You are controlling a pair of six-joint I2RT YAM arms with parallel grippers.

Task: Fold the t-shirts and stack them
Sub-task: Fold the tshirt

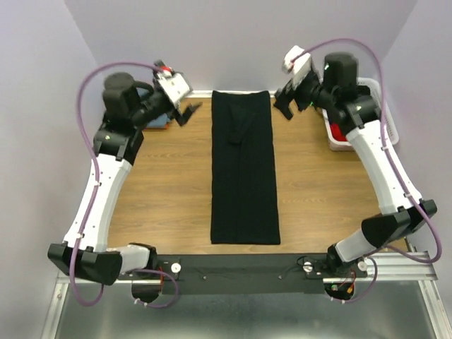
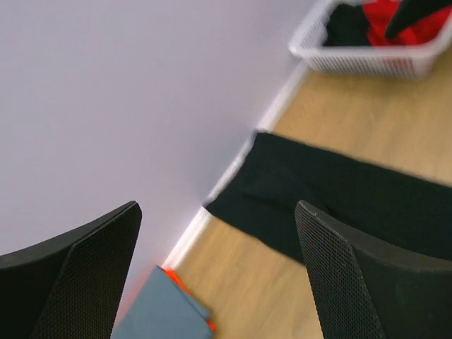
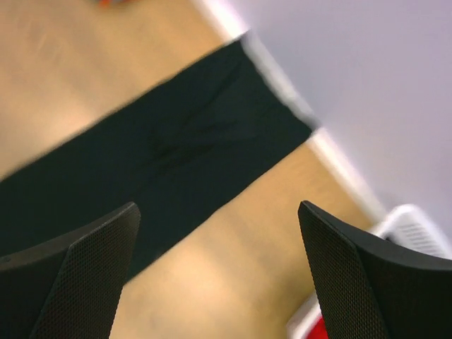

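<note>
The black t-shirt (image 1: 245,169) is lying flat on the table (image 1: 162,191) as a long narrow strip, its long axis running from the arm bases straight toward the back wall. Its far end is sitting between the pincers, to the right of the left gripper (image 1: 187,113) and to the left of the right gripper (image 1: 284,106). Both are hanging with fingers spread wide, gripping nothing. Outboard of the left gripper, a folded slate-blue t-shirt (image 2: 166,311) is lying with an orange edge (image 2: 176,279) showing. Outboard of the right gripper, the white basket (image 2: 367,63) is holding a red t-shirt (image 2: 395,21) and another dark shirt (image 2: 349,25).
</note>
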